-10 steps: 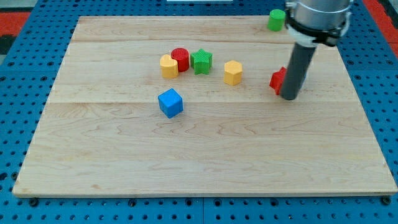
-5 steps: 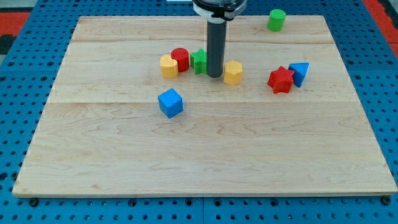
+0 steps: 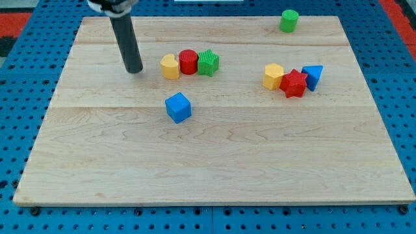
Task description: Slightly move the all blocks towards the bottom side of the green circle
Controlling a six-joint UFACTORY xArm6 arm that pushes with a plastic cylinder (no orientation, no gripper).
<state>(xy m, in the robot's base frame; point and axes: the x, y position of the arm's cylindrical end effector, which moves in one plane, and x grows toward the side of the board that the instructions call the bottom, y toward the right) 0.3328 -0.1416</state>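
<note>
The green circle [image 3: 289, 20] stands near the board's top right edge. My tip [image 3: 134, 70] rests on the board left of a row of three touching blocks: a yellow block [image 3: 169, 66], a red cylinder [image 3: 188, 62] and a green star [image 3: 208, 62]. A blue cube [image 3: 178, 107] sits alone below that row. On the right, a yellow hexagon [image 3: 273, 76], a red star [image 3: 294, 83] and a blue triangle [image 3: 312, 77] touch in a cluster below the green circle.
The wooden board [image 3: 214, 162] lies on a blue pegboard surface [image 3: 19, 97] that surrounds it on all sides.
My tip swept from the right side across to the left of the row. The yellow hexagon has moved right against the red star. The yellow block, red cylinder and green star have lined up.
</note>
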